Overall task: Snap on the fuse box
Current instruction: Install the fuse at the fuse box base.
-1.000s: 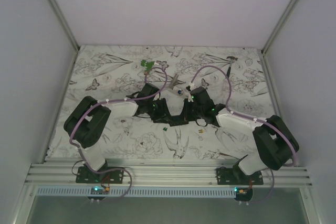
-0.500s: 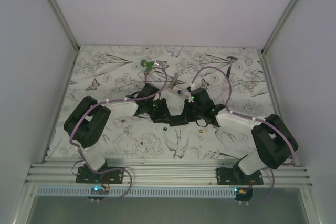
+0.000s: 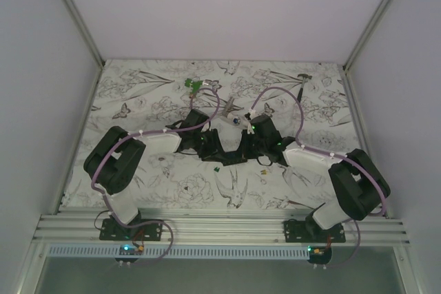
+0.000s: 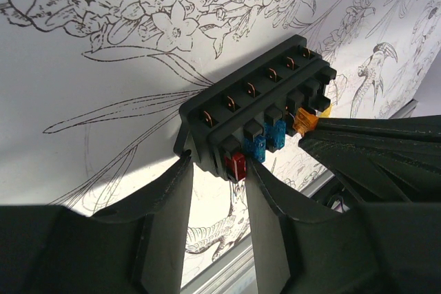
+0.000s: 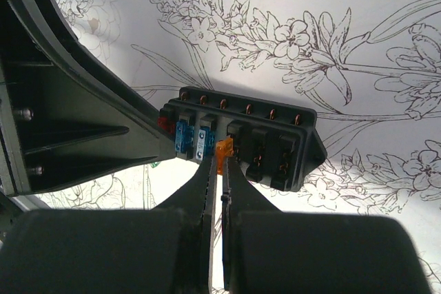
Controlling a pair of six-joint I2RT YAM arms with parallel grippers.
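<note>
The left gripper (image 4: 217, 168) is clamping one short end of the fuse box (image 4: 262, 94), holding it mid-table over the floral cloth (image 4: 83, 80), between the two arms. The box's long axis is running away from the left fingers toward the right gripper (image 5: 220, 164) and is lying crosswise in the right wrist view, its slotted face turning toward that camera. The right fingers are pinching an orange fuse (image 5: 222, 148) at a middle slot, beside two blue fuses (image 4: 265, 139) and a red one (image 4: 236, 165).

Floral tablecloth (image 3: 138, 101), plain white walls (image 3: 227, 12)
</note>
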